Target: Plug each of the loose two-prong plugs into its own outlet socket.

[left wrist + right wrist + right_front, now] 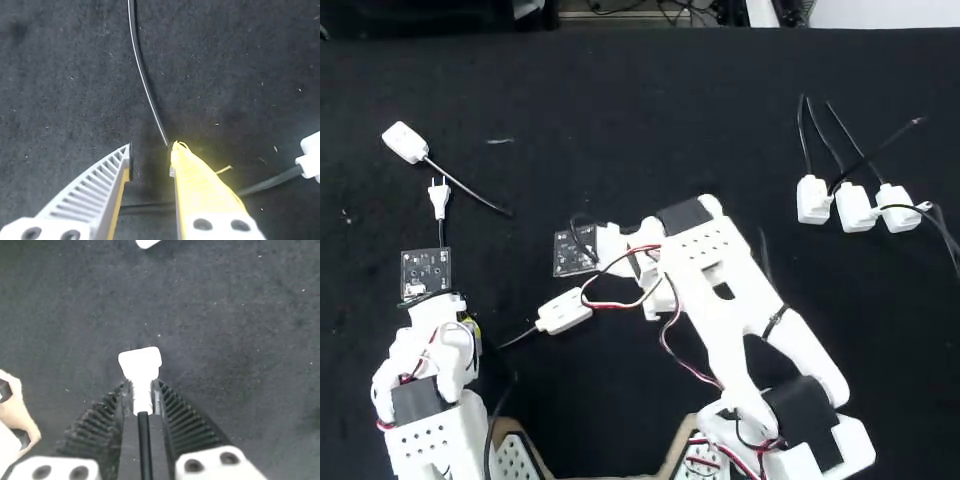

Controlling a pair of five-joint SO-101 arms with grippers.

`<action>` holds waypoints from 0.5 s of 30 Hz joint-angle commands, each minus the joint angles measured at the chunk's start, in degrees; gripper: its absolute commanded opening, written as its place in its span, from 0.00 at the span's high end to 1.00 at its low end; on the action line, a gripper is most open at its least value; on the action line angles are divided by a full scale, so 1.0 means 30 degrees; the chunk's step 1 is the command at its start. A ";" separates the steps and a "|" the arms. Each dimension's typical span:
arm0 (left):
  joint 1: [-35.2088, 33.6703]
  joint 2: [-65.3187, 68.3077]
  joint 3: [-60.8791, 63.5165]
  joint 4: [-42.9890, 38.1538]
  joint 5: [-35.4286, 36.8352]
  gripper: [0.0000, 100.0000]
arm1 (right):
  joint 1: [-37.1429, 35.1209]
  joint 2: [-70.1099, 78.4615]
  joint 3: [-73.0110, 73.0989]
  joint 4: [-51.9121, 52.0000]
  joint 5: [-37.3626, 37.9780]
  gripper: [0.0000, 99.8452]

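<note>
My right gripper (141, 390) is clenched on a white plug (140, 362) over the black table (240, 315). My left gripper (150, 150) is spread apart, grasping nothing, with a thin cable (145, 80) running up to its tips. The white piece (312, 157) beside it may be a socket. Another loose plug (439, 195) lies near a white socket (405, 142).

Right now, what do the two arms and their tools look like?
The left arm and right arm are white shells with black motors and red and black wires. The left tool has one pale grey ribbed finger and one yellow; the right tool has two black ribbed fingers.
</note>
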 commanded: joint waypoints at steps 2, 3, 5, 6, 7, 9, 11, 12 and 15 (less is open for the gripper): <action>0.0396 0.0176 -0.2711 -0.0147 -0.0117 0.86 | 0.0322 -0.2095 -0.0425 -0.0322 -0.3370 0.99; 0.0484 0.0205 -0.3355 -0.0147 -0.0117 0.86 | 0.0176 -0.2564 -0.0396 -0.0322 -0.3839 0.99; 0.1011 0.0234 -0.4469 -0.0088 -0.0117 0.86 | -0.0147 -0.3707 -0.0190 -0.0440 -0.4864 0.99; 0.1392 0.0234 -0.4850 -0.0088 -0.0117 0.86 | -0.0498 -0.4410 0.0073 -0.0850 -0.5451 0.99; 0.1832 0.0264 -0.5231 -0.0029 -0.0088 0.86 | -0.0821 -0.5172 0.0396 -0.1377 -0.6125 0.99; 0.2681 0.0557 -0.5729 0.0059 0.0000 0.86 | -0.1495 -0.6755 0.1216 -0.2637 -0.7385 0.99; 0.3297 0.1465 -0.6139 -0.0088 0.0176 0.86 | -0.2256 -0.7985 0.2037 -0.3868 -0.8264 0.99; 0.3443 0.2081 -0.6491 -0.0176 0.0498 0.86 | -0.2667 -0.8366 0.2476 -0.4396 -0.8615 0.99; 0.3678 0.4249 -0.7897 -0.0938 0.1700 0.86 | -0.3429 -0.8659 0.3502 -0.6125 -0.9524 0.99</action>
